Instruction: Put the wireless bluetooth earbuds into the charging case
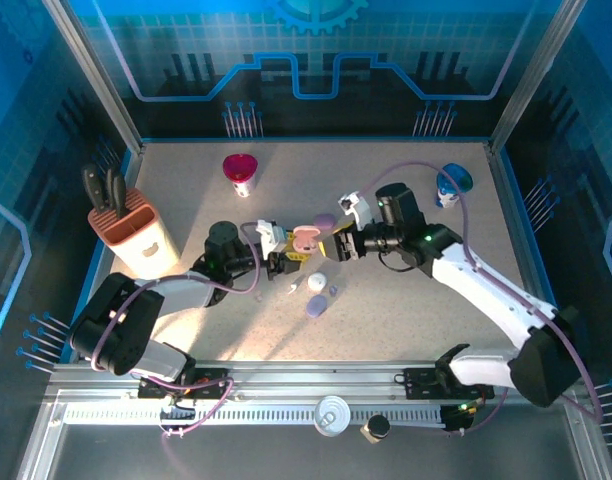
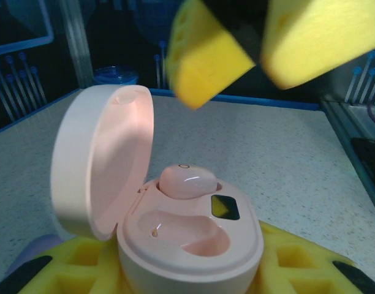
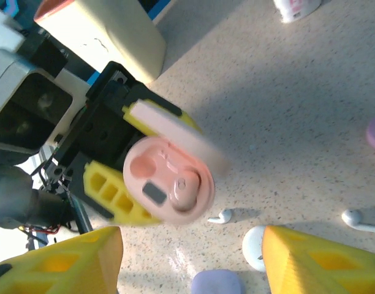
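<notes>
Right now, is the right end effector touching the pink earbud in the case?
Apart. The left wrist view shows the right end effector open above the pink earbud, with bare table visible between them.

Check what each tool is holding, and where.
Left tool grips the pink charging case by its lower body. Right tool is open, holding nothing.

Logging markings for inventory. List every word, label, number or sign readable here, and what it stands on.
No text is readable anywhere.
Pink charging case: its dark window shows no characters.
Pink-capped white bottle: reddish label marks, too blurred to read.
Blue-topped container: any print too small to read.
</notes>
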Controlling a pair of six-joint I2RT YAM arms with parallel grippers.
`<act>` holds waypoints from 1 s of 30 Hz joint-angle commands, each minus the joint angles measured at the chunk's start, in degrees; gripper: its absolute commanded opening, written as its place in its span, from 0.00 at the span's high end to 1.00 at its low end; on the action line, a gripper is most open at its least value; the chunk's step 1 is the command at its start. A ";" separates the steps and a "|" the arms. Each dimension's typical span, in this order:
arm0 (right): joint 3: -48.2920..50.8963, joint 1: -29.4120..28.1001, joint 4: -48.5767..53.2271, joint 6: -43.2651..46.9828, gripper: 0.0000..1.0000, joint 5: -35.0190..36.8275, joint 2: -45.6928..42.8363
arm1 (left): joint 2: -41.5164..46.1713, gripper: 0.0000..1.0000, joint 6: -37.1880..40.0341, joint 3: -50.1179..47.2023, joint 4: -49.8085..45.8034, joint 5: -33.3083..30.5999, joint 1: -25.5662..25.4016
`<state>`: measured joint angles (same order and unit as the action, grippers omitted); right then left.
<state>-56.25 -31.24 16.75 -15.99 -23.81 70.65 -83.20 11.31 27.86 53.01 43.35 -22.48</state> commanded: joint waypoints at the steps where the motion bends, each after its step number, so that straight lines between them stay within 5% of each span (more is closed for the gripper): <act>1: 3.76 0.41 -6.27 -3.24 0.38 2.54 -1.57 | 1.00 0.64 -3.58 2.22 3.18 -0.69 3.19; 10: 4.69 -6.77 -8.35 -6.73 0.36 6.39 6.81 | 1.38 0.65 -8.61 7.08 5.01 -5.51 11.29; 23: -9.65 -13.78 -7.37 -14.53 0.42 1.23 34.74 | 13.40 0.64 -10.15 8.60 -4.03 -16.67 11.59; 30: -17.48 -16.60 -6.34 -17.02 0.55 -2.40 45.02 | 19.46 0.65 -10.00 9.57 -13.56 -20.65 11.58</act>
<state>-70.76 -46.68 9.37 -31.07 -23.35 112.46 -66.08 1.52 35.33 44.71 25.69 -11.22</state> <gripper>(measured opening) 0.466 0.355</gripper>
